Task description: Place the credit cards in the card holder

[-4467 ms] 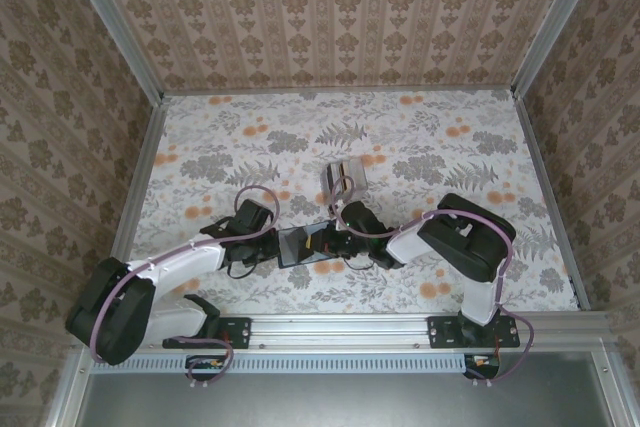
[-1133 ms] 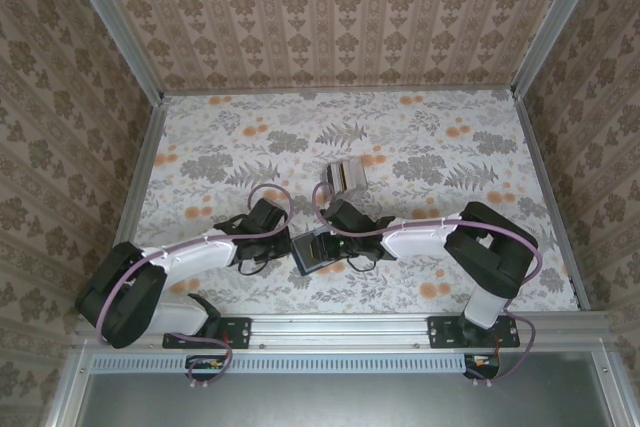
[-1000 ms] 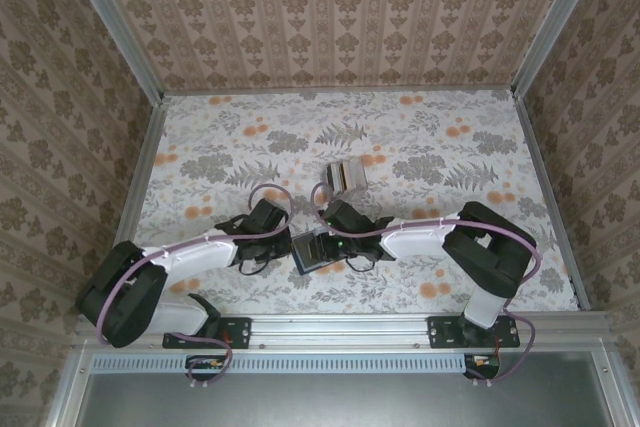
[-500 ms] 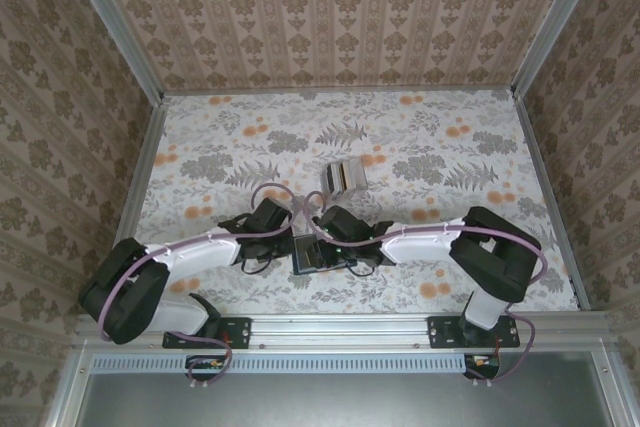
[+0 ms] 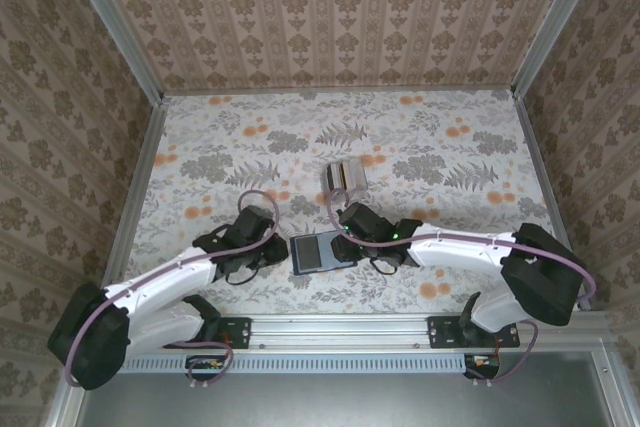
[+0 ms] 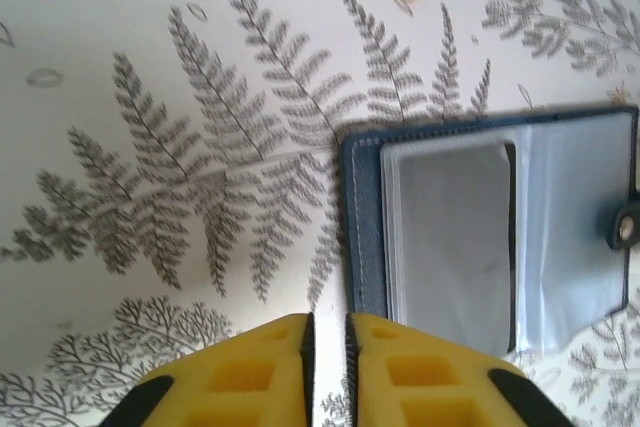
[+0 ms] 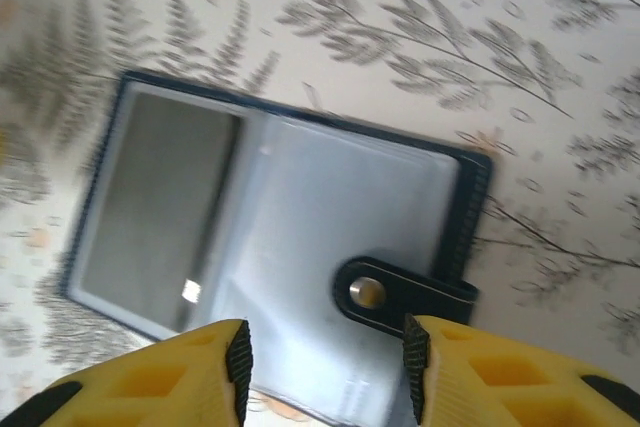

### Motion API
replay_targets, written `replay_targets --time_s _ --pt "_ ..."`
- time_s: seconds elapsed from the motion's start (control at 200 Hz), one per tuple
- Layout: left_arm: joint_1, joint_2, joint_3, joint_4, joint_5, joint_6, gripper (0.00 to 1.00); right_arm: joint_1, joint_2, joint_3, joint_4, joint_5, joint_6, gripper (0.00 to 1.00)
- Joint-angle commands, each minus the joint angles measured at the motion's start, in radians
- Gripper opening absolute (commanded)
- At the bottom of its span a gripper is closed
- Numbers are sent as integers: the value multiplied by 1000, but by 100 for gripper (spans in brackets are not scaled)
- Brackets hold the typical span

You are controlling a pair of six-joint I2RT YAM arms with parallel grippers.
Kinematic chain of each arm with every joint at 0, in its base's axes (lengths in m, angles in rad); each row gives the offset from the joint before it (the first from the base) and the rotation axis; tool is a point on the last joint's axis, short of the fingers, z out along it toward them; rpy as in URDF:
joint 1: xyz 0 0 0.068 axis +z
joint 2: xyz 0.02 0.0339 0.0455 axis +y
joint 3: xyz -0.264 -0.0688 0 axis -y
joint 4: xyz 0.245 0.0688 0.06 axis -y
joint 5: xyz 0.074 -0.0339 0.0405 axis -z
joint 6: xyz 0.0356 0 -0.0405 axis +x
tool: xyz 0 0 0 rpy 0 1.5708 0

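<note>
The card holder point(image 5: 316, 253), dark blue with clear pockets, lies open and flat on the flowered table between my two grippers. A grey card point(image 6: 452, 232) sits in its left pocket point(image 7: 158, 209). Its snap strap point(image 7: 402, 293) lies across the right edge. My left gripper point(image 6: 327, 321) hovers just off the holder's left edge point(image 5: 280, 248), its jaws a narrow slit apart with nothing between them. The right gripper point(image 7: 325, 343) stands open over the strap side point(image 5: 347, 244), holding nothing. The credit cards point(image 5: 343, 176) stand edge-on in a small bunch farther back.
Patterned walls close in the table point(image 5: 460, 157) on three sides. A metal rail point(image 5: 340, 325) runs along the near edge with both arm bases on it. Both forearms lie low on either side of the holder.
The holder, already flat on the table between both grippers a second ago, still lies flat and open. My left gripper let go and rose a little. The right gripper's jaws widened and shifted right.
</note>
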Motion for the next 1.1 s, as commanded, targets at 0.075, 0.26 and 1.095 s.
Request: replay_targets --time_s 0.075,0.26,1.095 --pt "-5 -23 -81 127 137 -33 38 0 57 25 -49 72 -44 57" --pt "-7 65 -67 156 151 -21 43 -1 140 74 -43 71 -48 56" --pt "-13 207 58 156 152 6 41 -81 47 -2 7 -10 -148 45"
